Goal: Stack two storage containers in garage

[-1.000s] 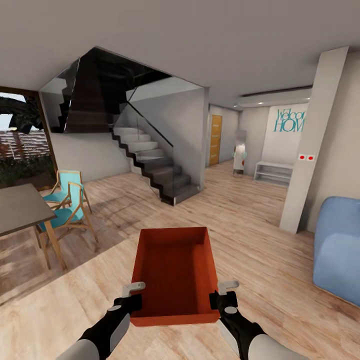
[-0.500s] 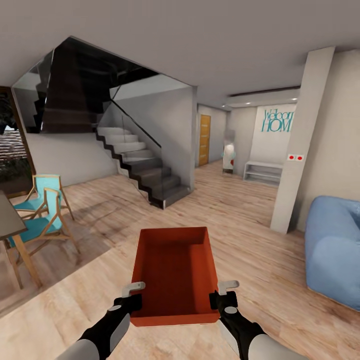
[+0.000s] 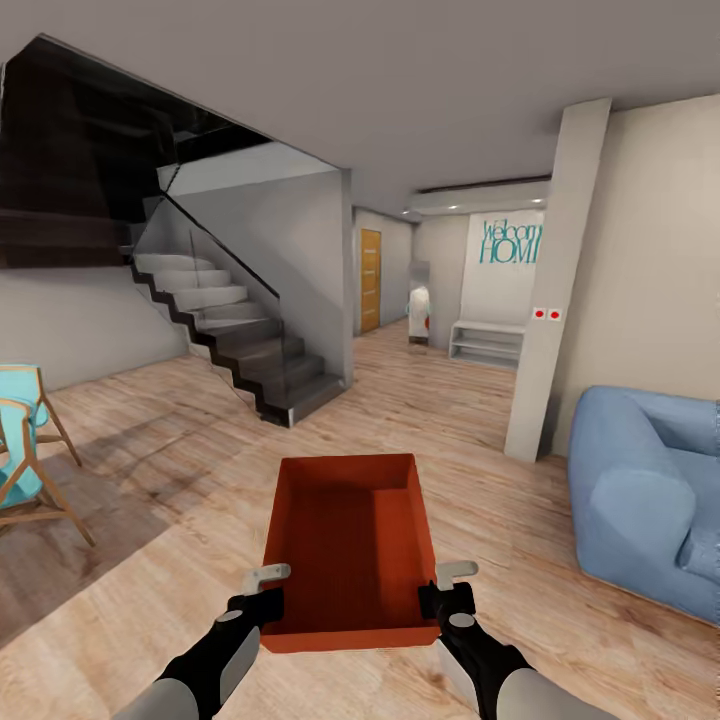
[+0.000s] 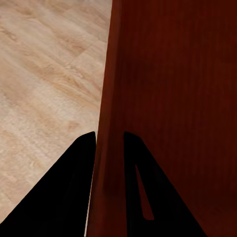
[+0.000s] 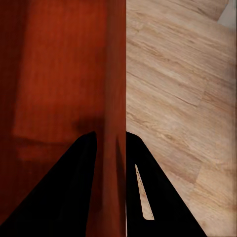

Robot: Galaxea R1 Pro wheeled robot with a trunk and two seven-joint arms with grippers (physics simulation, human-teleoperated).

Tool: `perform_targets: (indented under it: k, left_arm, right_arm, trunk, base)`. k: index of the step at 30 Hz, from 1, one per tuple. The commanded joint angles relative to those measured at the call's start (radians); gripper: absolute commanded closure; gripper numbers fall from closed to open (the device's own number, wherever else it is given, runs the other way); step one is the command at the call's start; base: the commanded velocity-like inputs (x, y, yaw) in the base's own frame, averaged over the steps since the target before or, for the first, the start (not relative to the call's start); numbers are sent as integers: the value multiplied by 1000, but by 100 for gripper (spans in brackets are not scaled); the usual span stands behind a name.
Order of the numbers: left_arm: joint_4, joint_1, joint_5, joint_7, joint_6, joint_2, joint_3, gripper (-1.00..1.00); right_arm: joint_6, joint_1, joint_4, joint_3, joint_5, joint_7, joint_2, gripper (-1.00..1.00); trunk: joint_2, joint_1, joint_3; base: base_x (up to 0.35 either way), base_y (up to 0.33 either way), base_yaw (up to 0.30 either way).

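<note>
I carry one orange-red storage container (image 3: 350, 540) in front of me, level, above the light wood-plank floor (image 3: 480, 420). It has no lid and nothing inside. My left gripper (image 3: 268, 590) is shut on its left wall near the near corner. My right gripper (image 3: 445, 588) is shut on its right wall. In the left wrist view the thin wall (image 4: 106, 148) runs between the two dark fingers (image 4: 74, 187). The right wrist view has the right wall (image 5: 114, 123) pinched between its fingers (image 5: 143, 187).
A dark staircase (image 3: 230, 350) with a glass rail rises ahead on the left. A blue sofa (image 3: 650, 500) stands at the right, beside a white pillar (image 3: 550, 290). Turquoise wooden chairs (image 3: 25, 450) sit at the left edge. A hallway with a yellow door (image 3: 370, 280) opens ahead.
The whole view has swung to the right: stairs, chairs and pillar slid left, the table left the view, more sofa shows. The container and both grippers keep the same pose.
</note>
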Motion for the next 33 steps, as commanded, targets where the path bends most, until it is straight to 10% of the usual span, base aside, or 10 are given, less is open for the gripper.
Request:
perform_targets:
  k: [1, 33]
  left_arm:
    - [4, 0, 7, 42, 6, 2, -7, 100]
    - [4, 0, 7, 42, 6, 0, -9, 100]
  right_arm:
    - [-7, -2, -3, -17, 10, -9, 0, 100]
    - [-7, -2, -3, -16, 11, -9, 0, 100]
  trunk:
    - [-1, 1, -1]
    - [-1, 1, -1]
  base:
    - [323, 0, -227]
    - [323, 0, -28]
